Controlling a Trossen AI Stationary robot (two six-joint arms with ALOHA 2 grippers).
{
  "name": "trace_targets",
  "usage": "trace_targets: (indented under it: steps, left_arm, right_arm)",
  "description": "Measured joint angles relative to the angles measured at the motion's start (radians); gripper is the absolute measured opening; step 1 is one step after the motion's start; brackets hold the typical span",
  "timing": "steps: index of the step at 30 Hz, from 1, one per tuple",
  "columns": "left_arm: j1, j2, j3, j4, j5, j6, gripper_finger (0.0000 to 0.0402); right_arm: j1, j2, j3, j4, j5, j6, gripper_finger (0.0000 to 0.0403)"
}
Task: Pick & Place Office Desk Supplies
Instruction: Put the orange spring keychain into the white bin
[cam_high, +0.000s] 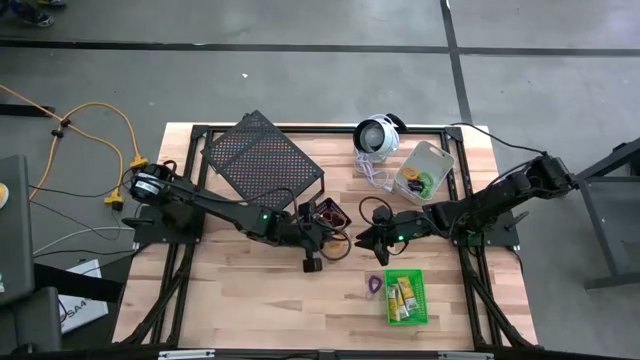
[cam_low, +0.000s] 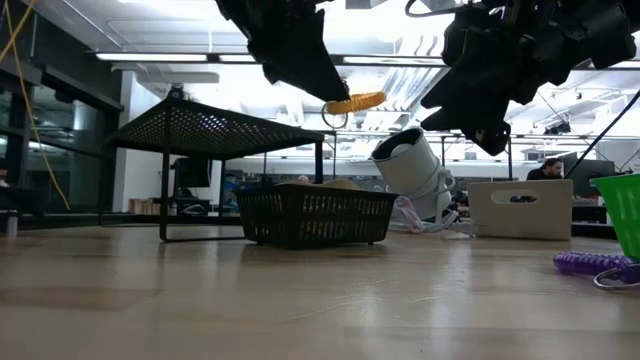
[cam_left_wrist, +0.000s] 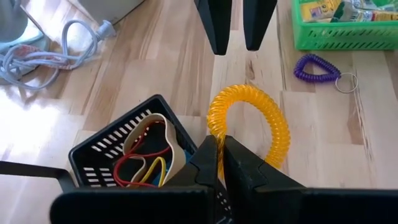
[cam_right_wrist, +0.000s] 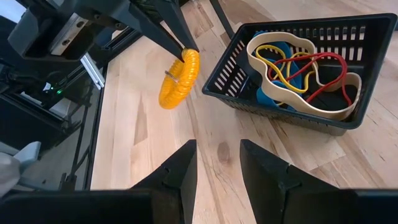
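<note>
Here, an orange coiled loop (cam_left_wrist: 252, 124) is pinched aloft by the left gripper (cam_left_wrist: 221, 152) just beside the black bin (cam_left_wrist: 127, 158), faced by the right gripper (cam_right_wrist: 217, 163), spread and empty.

L arm: reaches from table's left edge toward centre, raised off the surface.
L gripper (cam_right_wrist: 184, 55): fingers pinched shut on coiled orange-yellow elastic loop (cam_right_wrist: 178, 79), which hangs below the tips.
R arm: comes in from right edge, angled toward centre, also raised.
R gripper (cam_right_wrist: 217, 163): facing L gripper, near it; fingers apart, holding nothing.
</note>
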Motion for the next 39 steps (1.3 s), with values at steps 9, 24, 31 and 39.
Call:
trace_targets:
  steps: [9,24,31,39]
  left_arm:
    - [0.000,0.000,0.000,0.067,-0.001,0.029,0.0006]
    - [0.000,0.000,0.000,0.107,-0.018,0.161,0.0006]
    - [0.000,0.000,0.000,0.114,-0.019,0.190,0.0006]
    - [0.000,0.000,0.000,0.118,-0.019,0.203,0.0006]
  right_arm:
    - [0.000,0.000,0.000,0.001,0.004,0.000,0.0109]
    - [0.000,0.000,0.000,0.017,0.008,0.014,0.0109]
    - [-0.001,0.000,0.000,0.029,0.023,0.081,0.0109]
    - [0.000,0.000,0.000,0.168,-0.041,0.077,0.0109]
